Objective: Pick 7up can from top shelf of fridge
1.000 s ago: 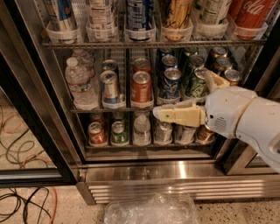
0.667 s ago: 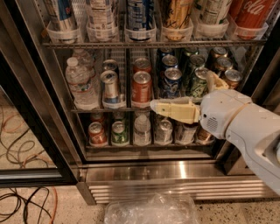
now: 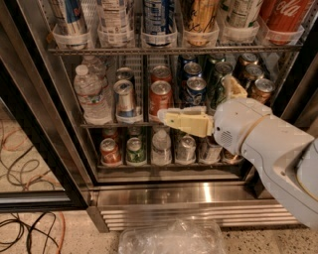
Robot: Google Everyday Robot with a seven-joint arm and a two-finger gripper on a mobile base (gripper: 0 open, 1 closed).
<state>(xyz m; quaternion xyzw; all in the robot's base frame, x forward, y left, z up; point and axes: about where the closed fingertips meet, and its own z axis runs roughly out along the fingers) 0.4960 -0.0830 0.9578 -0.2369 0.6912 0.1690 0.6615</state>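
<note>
Speckled stone floor (image 3: 64, 240) runs along the bottom, with orange and black cables (image 3: 30, 163) on the left and a crumpled clear plastic bag (image 3: 171, 238) at the front. Behind them stands a large drinks fridge (image 3: 189, 193) with a black frame and a stainless steel louvred base. Its top shelf (image 3: 174, 50), a metal wire rack, carries a row of clear plastic cup holders with tall cans. The tall green and silver-white 7up can (image 3: 242, 12) stands in the second holder from the right, just beside a tall red Coca-Cola can (image 3: 285, 15). Lower racks hold short cans (image 3: 160, 96) and a clear water bottle (image 3: 92, 94). A bulky white robot arm (image 3: 278, 154) reaches in from the right. Its cream-yellow gripper (image 3: 171, 119) points left in front of the middle rack, well below the 7up can. It is released, not clenched.
</note>
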